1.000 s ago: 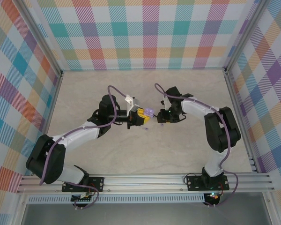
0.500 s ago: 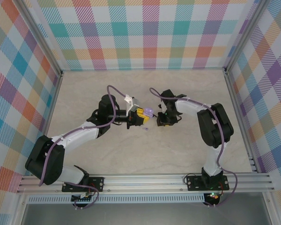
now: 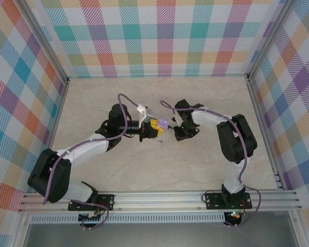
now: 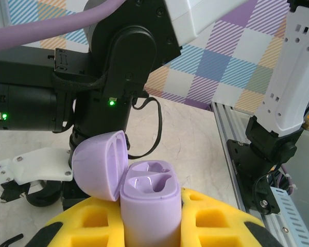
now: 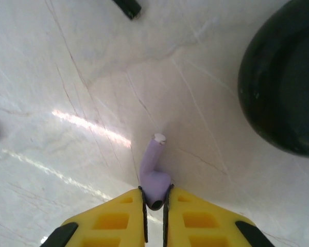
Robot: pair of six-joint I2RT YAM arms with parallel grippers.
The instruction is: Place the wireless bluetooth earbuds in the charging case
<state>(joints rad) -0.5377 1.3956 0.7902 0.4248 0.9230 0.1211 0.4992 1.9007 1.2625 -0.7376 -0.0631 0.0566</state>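
Left gripper (image 3: 155, 128): fingers clamped on the lavender charging case (image 4: 147, 203), held upright so that its sockets are presented.
Case lid (image 4: 99, 164): swung open to the left; both sockets are seen empty.
Lavender earbud (image 5: 153, 172): gripped by its head, stem pointing outward, close over the table (image 5: 67, 77).
Right gripper (image 5: 154, 208): yellow fingers (image 5: 118, 218) closed on the earbud, judged ready for carrying.
Black round case (image 5: 283, 77): set apart on the right.

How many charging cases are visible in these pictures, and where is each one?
2. The lavender case, lid open, is clamped in the left gripper. The black case lies on the table near the right gripper, which pinches a lavender earbud. Others may be hidden.
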